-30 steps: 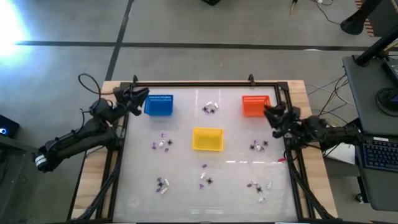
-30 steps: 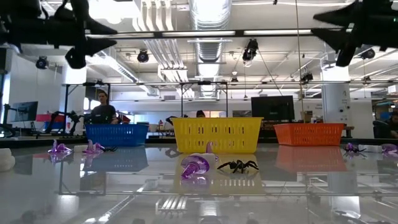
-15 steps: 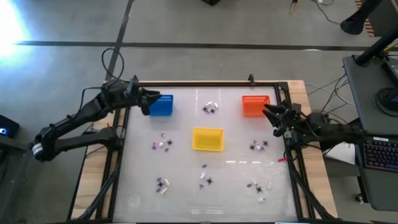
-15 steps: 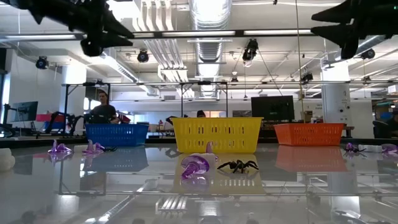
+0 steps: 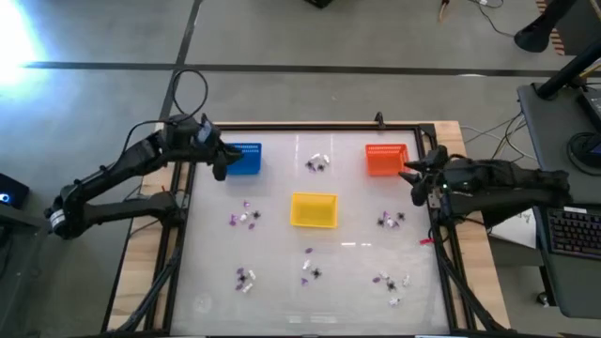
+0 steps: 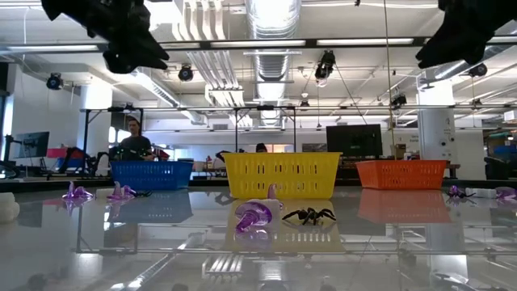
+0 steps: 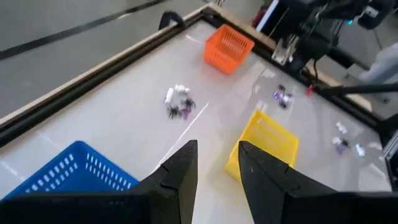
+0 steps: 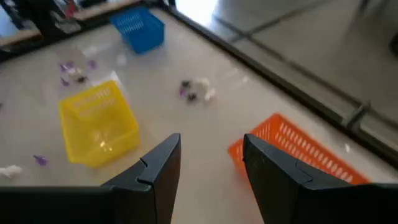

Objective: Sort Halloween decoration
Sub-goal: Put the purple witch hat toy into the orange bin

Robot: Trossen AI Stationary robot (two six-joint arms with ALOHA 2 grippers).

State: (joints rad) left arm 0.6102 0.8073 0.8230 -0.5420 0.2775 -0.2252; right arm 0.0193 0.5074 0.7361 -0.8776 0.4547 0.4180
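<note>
three baskets [image 5: 313, 209] and scattered trinkets [image 5: 244, 218] dot the table; gaps between.

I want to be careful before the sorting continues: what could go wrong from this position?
1. The left gripper hangs open right beside the blue basket; descending, it could knock this light basket aside.
2. The right gripper, also open, is close to the orange basket, with the same risk.
3. The trinkets lie in tight mixed clusters, such as the one between the baskets, so one grasp may take two kinds together.
</note>
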